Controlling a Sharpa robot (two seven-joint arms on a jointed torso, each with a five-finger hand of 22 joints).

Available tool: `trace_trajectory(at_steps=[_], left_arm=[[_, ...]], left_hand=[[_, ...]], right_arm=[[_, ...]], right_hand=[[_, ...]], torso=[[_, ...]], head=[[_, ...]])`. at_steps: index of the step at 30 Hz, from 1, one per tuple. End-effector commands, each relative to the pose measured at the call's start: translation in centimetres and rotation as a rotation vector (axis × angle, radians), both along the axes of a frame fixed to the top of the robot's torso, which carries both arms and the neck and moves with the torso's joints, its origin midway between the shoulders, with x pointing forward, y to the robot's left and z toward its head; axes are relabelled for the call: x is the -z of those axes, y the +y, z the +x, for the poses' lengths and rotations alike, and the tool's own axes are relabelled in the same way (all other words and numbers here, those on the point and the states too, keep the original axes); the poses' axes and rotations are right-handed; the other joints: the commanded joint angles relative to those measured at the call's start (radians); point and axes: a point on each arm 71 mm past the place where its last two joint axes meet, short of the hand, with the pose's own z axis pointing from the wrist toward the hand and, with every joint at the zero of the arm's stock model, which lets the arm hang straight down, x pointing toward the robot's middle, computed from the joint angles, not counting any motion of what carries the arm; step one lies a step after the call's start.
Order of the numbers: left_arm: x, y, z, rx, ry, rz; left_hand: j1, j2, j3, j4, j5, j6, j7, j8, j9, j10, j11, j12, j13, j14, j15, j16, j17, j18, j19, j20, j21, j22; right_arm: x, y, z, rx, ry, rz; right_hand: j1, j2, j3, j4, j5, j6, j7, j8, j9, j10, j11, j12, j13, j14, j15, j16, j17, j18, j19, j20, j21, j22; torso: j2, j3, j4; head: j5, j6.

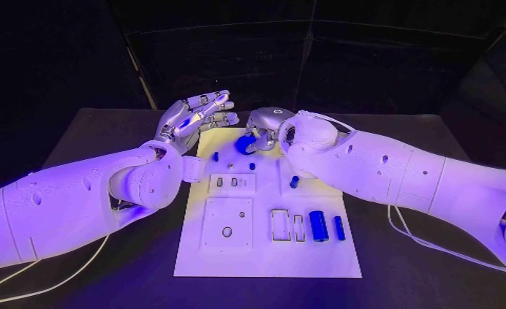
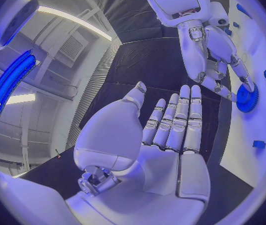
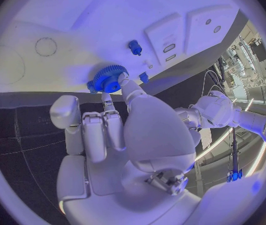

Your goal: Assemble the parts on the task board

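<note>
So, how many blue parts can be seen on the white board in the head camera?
6: a gear under the right hand, small pieces at and, two cylinders near the front. The arms may hide others.

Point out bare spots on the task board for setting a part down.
Bare: the task board's near strip, below the square plate and the blue cylinders. Crowded: the far end, where the right hand holds the blue gear beside the left hand.
</note>
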Motion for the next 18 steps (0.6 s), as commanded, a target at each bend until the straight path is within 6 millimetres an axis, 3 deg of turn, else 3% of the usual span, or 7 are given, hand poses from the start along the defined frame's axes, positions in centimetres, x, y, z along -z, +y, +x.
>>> trace_trajectory(at_steps=[1,10,18], left_arm=[[-0.17,-0.11,-0.02,0.014,-0.012,-0.002],[-0.15,-0.11,0.00,0.015,-0.011,-0.002],[-0.13,-0.08,0.05,0.013,-0.010,-0.001]], left_hand=[[0.004,0.004,0.000,-0.007,0.001,0.002,0.056,0.000,0.000,-0.001,0.001,-0.007,0.000,0.008,0.000,-0.005,-0.002,0.005,0.008,-0.001,0.000,-0.002],[0.004,0.004,0.000,-0.007,0.001,0.002,0.056,0.000,0.000,-0.001,0.001,-0.007,0.000,0.008,0.000,-0.005,-0.002,0.005,0.008,-0.001,0.000,-0.002],[0.004,0.004,0.000,-0.007,0.001,0.002,0.056,0.000,0.000,-0.001,0.001,-0.007,0.000,0.008,0.000,-0.005,-0.002,0.005,0.008,-0.001,0.000,-0.002]], right_arm=[[-0.10,-0.05,0.09,0.009,-0.003,-0.008],[-0.09,0.01,0.09,0.012,0.006,0.006],[0.11,-0.13,0.12,0.015,0.035,0.008]], right_hand=[[-0.010,-0.018,-0.014,0.005,-0.003,-0.043,0.009,-0.021,-0.006,-0.010,0.012,-0.013,0.077,0.082,0.014,0.004,0.156,-0.007,-0.003,0.014,-0.004,-0.004],[-0.036,-0.030,-0.037,0.036,-0.006,-0.070,0.018,-0.022,-0.003,-0.019,0.021,-0.020,0.069,0.081,0.023,0.003,0.154,-0.006,-0.007,0.025,-0.006,-0.008],[-0.068,-0.028,-0.064,0.092,0.015,-0.074,0.020,-0.012,0.001,-0.015,0.024,-0.015,0.074,0.082,0.026,0.005,0.157,-0.006,-0.006,0.030,-0.003,-0.005]], torso=[[0.000,-0.0002,0.0003],[0.000,0.0001,-0.0007],[0.000,0.0003,-0.0006]], head=[[-0.002,0.001],[-0.002,0.001],[-0.005,0.002]])
